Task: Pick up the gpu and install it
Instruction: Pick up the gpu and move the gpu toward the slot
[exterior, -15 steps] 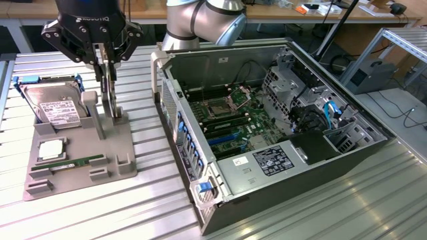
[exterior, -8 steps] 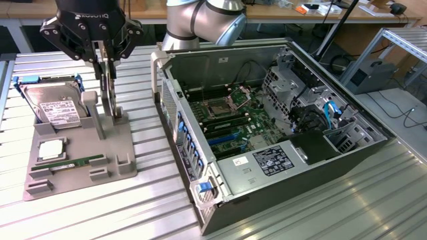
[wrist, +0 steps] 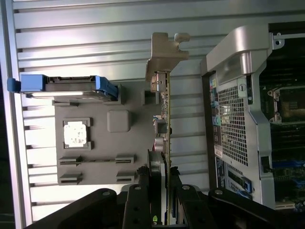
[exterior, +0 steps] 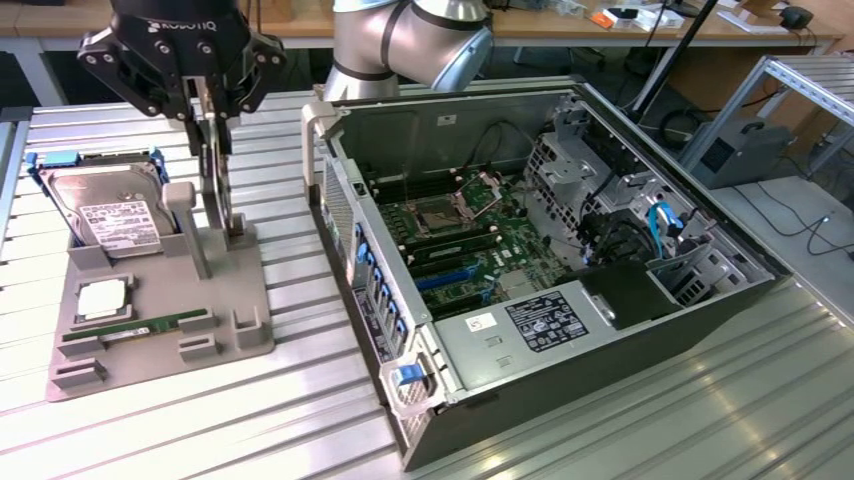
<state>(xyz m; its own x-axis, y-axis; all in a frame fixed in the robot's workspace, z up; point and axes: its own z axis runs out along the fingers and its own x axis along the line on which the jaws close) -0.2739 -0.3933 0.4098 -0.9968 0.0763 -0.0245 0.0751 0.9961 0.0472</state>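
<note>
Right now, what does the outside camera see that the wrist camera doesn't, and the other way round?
Exterior view: the robot arm, the case's drive cage and blue cables, and the hard drive's white label. Wrist view: the gpu edge-on from above and the case's vented back panel face-on. Both: the end effector closed on the upright gpu, the grey holder below it, the hard drive and the open computer case.

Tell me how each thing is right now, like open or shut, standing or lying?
gripper: shut on the gpu.
gpu: upright on edge, gripped, by the grey holder.
hard drive: leaning in the holder.
memory stick: resting in its holder slot.
computer case: lying on its side, open.
</note>
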